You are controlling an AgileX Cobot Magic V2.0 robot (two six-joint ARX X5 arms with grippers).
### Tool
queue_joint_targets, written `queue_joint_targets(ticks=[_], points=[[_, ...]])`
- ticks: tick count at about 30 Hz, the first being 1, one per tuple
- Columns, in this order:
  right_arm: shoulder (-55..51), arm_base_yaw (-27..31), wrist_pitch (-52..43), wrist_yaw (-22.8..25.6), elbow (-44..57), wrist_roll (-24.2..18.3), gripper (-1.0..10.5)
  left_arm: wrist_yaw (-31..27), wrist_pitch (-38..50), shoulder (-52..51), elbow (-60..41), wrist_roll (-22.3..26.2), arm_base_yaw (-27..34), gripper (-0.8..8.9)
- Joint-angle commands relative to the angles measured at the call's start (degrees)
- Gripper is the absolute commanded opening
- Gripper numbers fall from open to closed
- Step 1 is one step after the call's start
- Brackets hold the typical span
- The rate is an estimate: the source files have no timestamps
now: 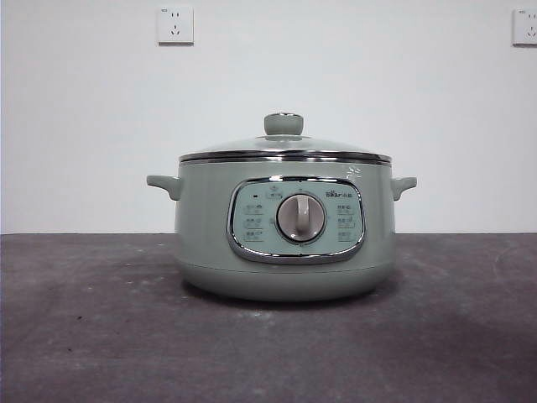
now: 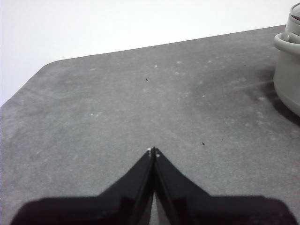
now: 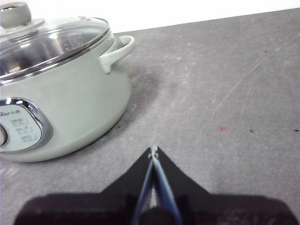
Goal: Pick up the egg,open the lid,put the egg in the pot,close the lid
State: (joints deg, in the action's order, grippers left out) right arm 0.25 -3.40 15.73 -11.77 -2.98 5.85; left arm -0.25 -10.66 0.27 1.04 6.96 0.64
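Round sage pot (image 1: 285, 243), domed glass lid (image 1: 284, 144)

Pot (image 1: 285, 243) sits on the table (image 1: 84, 336), roughly centred between the two grippers, lid (image 1: 285, 151) seated on its rim, knob (image 1: 284, 124) on top of the lid. Left gripper (image 2: 153, 151) is above bare table, jaws together; pot is off to its right and ahead, well apart. Right gripper (image 3: 153, 152) also has jaws together; pot is ahead to its left, near, not touching. Wall sockets (image 1: 175, 25) behind the pot.
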Motion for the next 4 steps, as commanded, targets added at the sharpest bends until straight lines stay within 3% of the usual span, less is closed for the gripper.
queue_joint_targets(ticks=[1,4], points=[[-0.2,0.0,0.3,0.2,0.5,0.7,0.0,0.3,0.1,-0.1,-0.8,-0.3,0.2,-0.03],[-0.2,0.0,0.3,0.2,0.5,0.7,0.0,0.3,0.1,-0.1,-0.8,-0.3,0.2,-0.03]])
